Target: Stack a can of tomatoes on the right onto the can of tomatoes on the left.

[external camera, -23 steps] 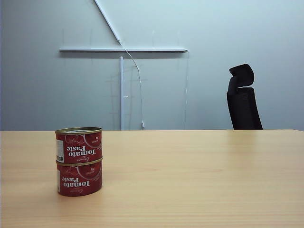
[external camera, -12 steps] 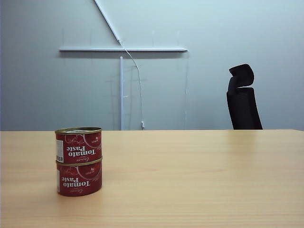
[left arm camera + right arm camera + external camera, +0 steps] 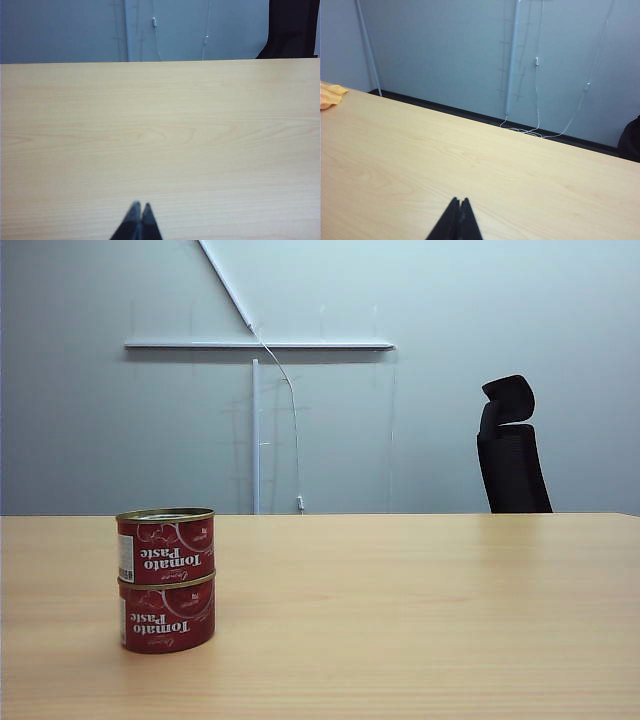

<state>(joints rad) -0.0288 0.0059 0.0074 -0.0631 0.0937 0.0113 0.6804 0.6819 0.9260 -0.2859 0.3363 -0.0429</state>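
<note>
One tomato can (image 3: pixel 165 546) sits squarely on the other can (image 3: pixel 166 613) at the left of the table (image 3: pixel 400 620), both upright. The left gripper (image 3: pixel 140 206) and right gripper (image 3: pixel 459 200) hover over bare tabletop, tips pressed together, holding nothing.

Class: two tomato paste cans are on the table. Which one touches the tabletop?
The lower can rests on the table; the upper can sits on its lid, showing its open gold rim. Neither gripper appears there.

pale grey wall (image 3: pixel 120 420), black office chair (image 3: pixel 512 450), light wooden table (image 3: pixel 420 610)
</note>
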